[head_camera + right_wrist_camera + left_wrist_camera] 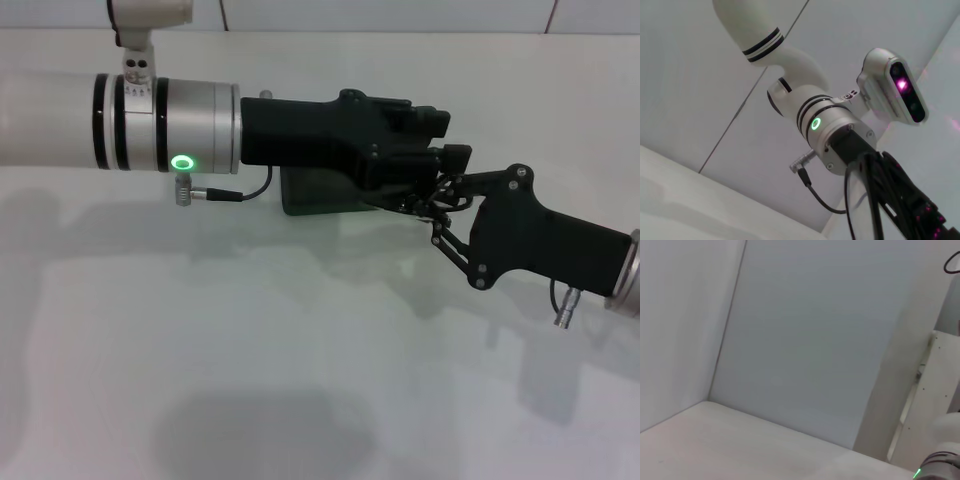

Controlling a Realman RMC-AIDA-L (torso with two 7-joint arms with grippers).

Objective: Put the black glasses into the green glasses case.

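Two grippers counted in the head view, both raised over the white table (300, 360) and meeting near its far side. Found the left gripper (440, 150) stretched in level from the left on its silver wrist, with a green ring light (182, 162) glowing on the cuff. Could not tell whether it was released or clenched, its black housing blocking the tip. Found the right gripper (432, 205) reaching in from the right, slightly lower, tip to tip with the left. Judged it clenched on the black glasses (415, 203), seen only as a thin dark tangle of wire between the two tips and held in the air, off the table. Picked out the same glasses in the right wrist view as a slim black rim (849, 200) curving close to the lens, with the left arm's wrist camera (895, 87) and green light behind it. Spotted the green glasses case (305, 195) on the table just beneath the left gripper, mostly covered by it, only a dark slab showing. Could not make out whether it was open or closed. Saw wall, a corner of the table and part of a robot arm in the left wrist view.
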